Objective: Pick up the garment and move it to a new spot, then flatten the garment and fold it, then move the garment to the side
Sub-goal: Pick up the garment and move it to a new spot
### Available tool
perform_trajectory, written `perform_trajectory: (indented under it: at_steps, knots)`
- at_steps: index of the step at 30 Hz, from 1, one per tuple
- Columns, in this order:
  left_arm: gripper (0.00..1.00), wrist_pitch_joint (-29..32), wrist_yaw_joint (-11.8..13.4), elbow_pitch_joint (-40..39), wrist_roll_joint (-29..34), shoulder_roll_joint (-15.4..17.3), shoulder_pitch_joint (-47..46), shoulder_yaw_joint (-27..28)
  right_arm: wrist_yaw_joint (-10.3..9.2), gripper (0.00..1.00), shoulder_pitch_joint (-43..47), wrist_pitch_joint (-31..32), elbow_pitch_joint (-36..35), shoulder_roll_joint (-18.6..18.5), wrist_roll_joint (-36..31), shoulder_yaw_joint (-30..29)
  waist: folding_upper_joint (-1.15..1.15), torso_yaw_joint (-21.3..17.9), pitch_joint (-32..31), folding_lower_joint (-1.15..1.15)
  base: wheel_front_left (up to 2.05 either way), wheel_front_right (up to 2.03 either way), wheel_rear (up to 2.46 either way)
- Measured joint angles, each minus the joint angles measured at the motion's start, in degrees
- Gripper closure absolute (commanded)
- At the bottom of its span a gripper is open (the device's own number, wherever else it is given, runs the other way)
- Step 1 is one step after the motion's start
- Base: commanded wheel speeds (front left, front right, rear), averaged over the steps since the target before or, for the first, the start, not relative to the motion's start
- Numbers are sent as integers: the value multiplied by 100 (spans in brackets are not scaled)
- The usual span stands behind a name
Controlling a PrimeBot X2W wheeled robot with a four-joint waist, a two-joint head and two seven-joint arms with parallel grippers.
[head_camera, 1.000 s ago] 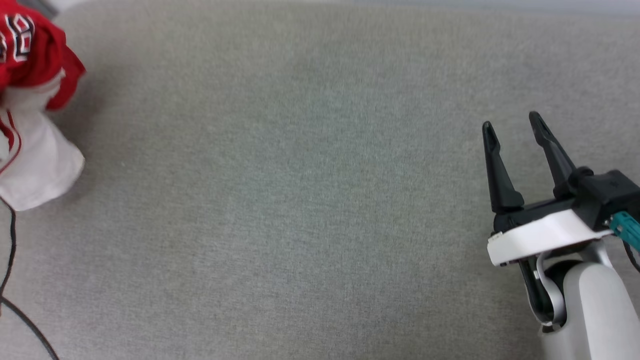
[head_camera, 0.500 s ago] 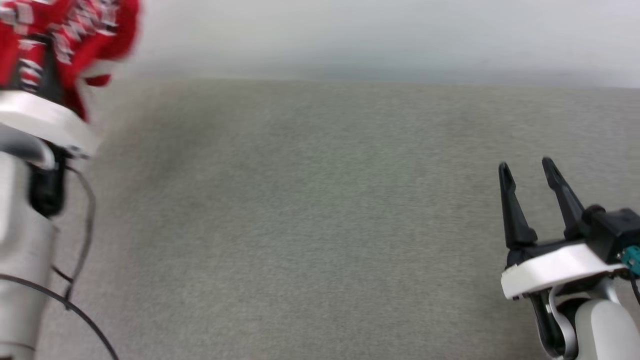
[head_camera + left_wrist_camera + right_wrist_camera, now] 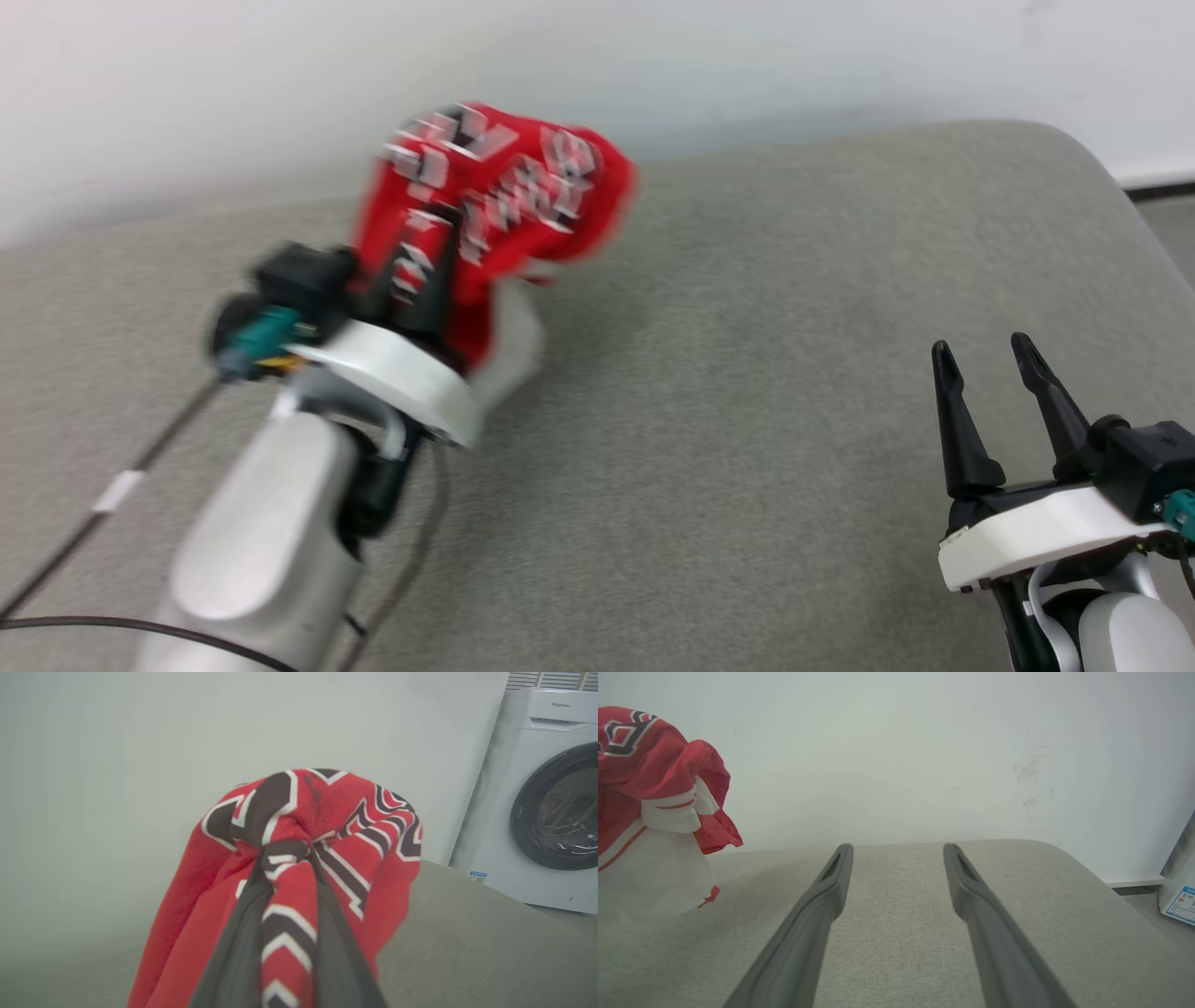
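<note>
the red jersey-style t-shirt [image 3: 504,187], with white sleeves and black, white-outlined lettering, is bunched up and motion-blurred in the upper centre-left of the head view. it is lifted above the grey fabric-covered desk [image 3: 747,448], with a white sleeve part hanging down toward the surface. whether that lowest cloth touches the desk cannot be told. the left hand [image 3: 286,856] is clamped on the shirt: in the left wrist view its two dark fingers [image 3: 233,961] run up from the bottom edge with a fold of red cloth pinched between them, and the rest of the shirt drapes over and around the tips. the right hand [image 3: 980,347] stands at the lower right of the head view, well apart from the shirt, over the desk, its fingers spread wide with nothing between them. behind the desk is a plain white wall [image 3: 187,93]. a white front-loading washing machine [image 3: 546,802] shows at the right edge of the left wrist view.
</note>
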Motion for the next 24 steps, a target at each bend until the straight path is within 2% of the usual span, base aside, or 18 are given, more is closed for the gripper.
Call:
perform_trajectory:
  at_steps: [4,9,16,18,19,24]
  knots:
    - [100,149,-165,33,44,-366,76,-494,0,0,-33,-12,-10,0,66,79,0,-257,188,0,0,0,0]
    - [100,399,-413,454,162,-684,300,-1218,0,0,-98,-108,31,1,119,102,0,-469,514,1,0,0,0]
    - [100,513,-612,945,276,-791,490,-1881,0,0,-147,-207,111,1,142,64,0,-518,785,1,0,0,0]
    - [50,542,-621,1003,221,-804,485,-1947,0,0,-174,-229,122,1,140,62,0,-454,774,1,0,0,0]
    - [0,533,-623,1003,220,-816,470,-1969,0,0,-186,-230,132,1,137,52,0,-418,757,1,0,0,0]
    - [0,256,-593,854,167,-877,401,-1903,0,0,-204,-225,166,2,85,57,0,-253,554,1,0,0,0]
